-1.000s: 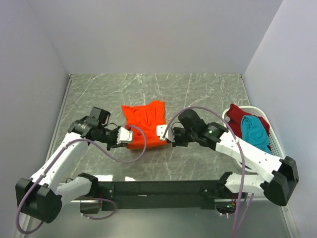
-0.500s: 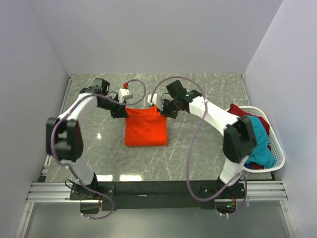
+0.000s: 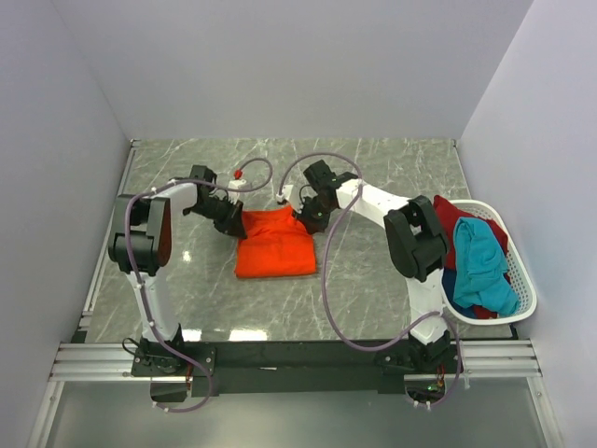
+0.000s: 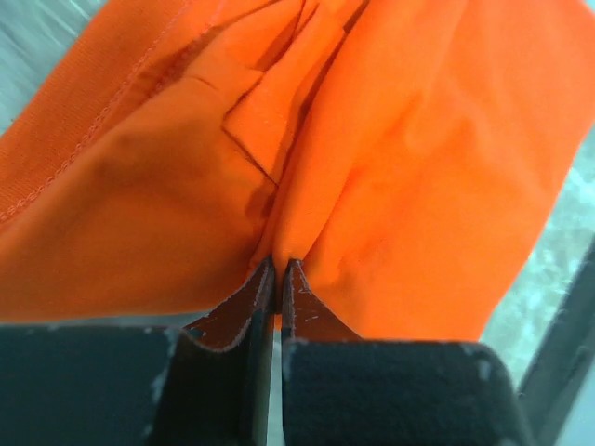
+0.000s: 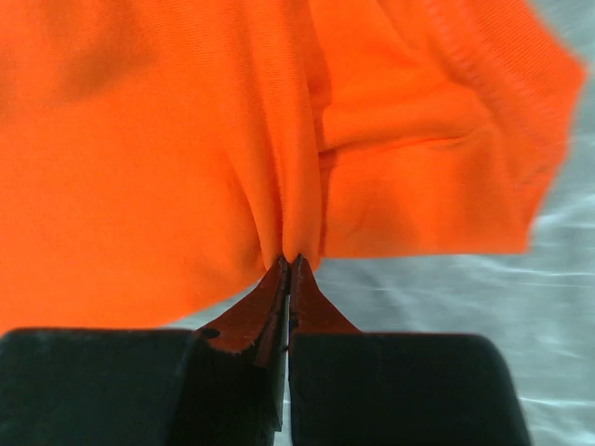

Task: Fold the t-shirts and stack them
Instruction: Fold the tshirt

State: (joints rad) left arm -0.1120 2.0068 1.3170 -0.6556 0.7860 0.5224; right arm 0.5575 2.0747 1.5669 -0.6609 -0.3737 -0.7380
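The orange t-shirt (image 3: 275, 247) lies folded on the table (image 3: 373, 299). We pinch its far corners, left gripper (image 4: 277, 269) and right gripper (image 5: 286, 265) each clamped tight on a cloth pleat, to square the fold. The other t-shirts (image 3: 480, 261) fill the basket (image 3: 524, 289).

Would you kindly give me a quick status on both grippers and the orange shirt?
Left gripper shut on orange t-shirt, far left corner. Right gripper shut on its far right corner. Shirt folded on table. Nothing in the way.
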